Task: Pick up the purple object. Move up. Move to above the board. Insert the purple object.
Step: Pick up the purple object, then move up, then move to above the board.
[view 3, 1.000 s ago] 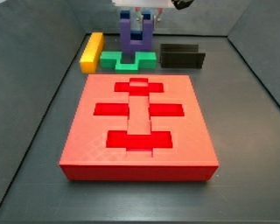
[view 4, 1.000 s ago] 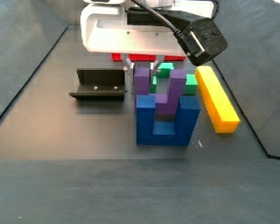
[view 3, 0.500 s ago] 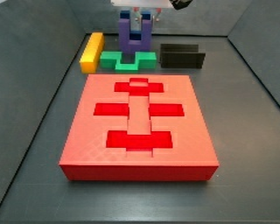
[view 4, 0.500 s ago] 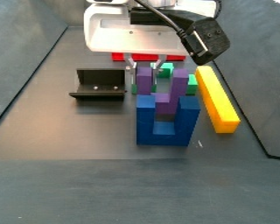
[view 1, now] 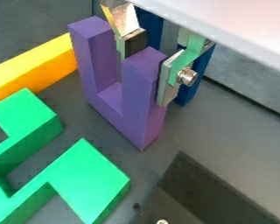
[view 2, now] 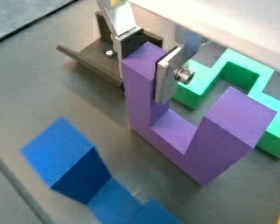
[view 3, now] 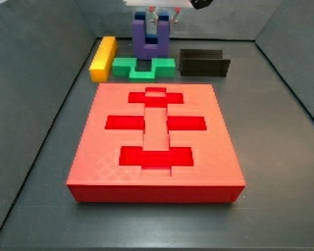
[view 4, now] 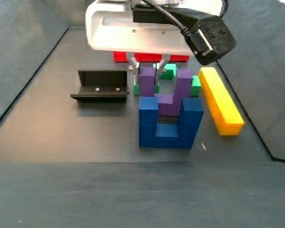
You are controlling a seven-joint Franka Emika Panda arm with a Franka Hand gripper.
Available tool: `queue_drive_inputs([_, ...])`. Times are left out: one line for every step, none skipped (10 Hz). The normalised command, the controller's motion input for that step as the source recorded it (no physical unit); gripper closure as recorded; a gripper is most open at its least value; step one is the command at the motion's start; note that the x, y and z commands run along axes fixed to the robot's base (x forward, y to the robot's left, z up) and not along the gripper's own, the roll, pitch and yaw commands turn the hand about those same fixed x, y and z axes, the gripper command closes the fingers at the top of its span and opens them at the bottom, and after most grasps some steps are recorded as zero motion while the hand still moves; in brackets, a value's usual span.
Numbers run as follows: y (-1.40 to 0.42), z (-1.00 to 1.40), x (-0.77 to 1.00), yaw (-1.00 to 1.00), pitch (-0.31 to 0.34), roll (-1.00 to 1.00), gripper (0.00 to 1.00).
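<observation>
The purple object (view 1: 122,96) stands upright, prongs up, among the blocks at the far end of the floor. It also shows in a wrist view (view 2: 184,127) and in both side views (view 3: 150,46) (view 4: 167,96). My gripper (view 1: 149,70) (view 2: 145,68) is shut on one of its prongs, a silver plate on each side. In the side views the gripper (view 3: 152,27) (view 4: 151,64) comes straight down onto it. The red board (view 3: 154,137) lies flat in the middle of the floor, nearer than the blocks; in a side view only a red strip (view 4: 125,59) shows behind the gripper.
A blue U-shaped block (view 4: 169,129) (view 2: 73,162) stands right beside the purple object. A green block (view 3: 144,69) (view 1: 43,153) and a yellow bar (view 3: 103,57) (view 4: 221,102) lie close by. The fixture (view 3: 204,63) (view 4: 100,89) stands on the other side.
The gripper and the purple object seem to have shifted very slightly; nothing else has moved.
</observation>
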Motion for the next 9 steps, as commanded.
queue_drive_inputs([0.00,0.00,0.00,0.00,0.000,0.00,1.00])
queue_drive_inputs([0.00,0.00,0.00,0.00,0.000,0.00,1.00])
queue_drive_inputs([0.00,0.00,0.00,0.00,0.000,0.00,1.00])
queue_drive_inputs([0.00,0.83,0.00,0.00,0.000,0.00,1.00])
queue_drive_inputs([-0.03,0.78,-0.04,0.04,0.028,-0.01,1.00])
queue_drive_inputs([-0.03,0.55,-0.06,0.03,0.034,0.01,1.00])
queue_drive_inputs([-0.01,0.25,-0.02,0.03,0.010,0.04,1.00])
queue_drive_inputs([0.00,1.40,0.00,0.00,0.000,0.00,1.00])
queue_drive_inputs([0.00,1.40,-0.02,0.00,0.023,0.00,1.00])
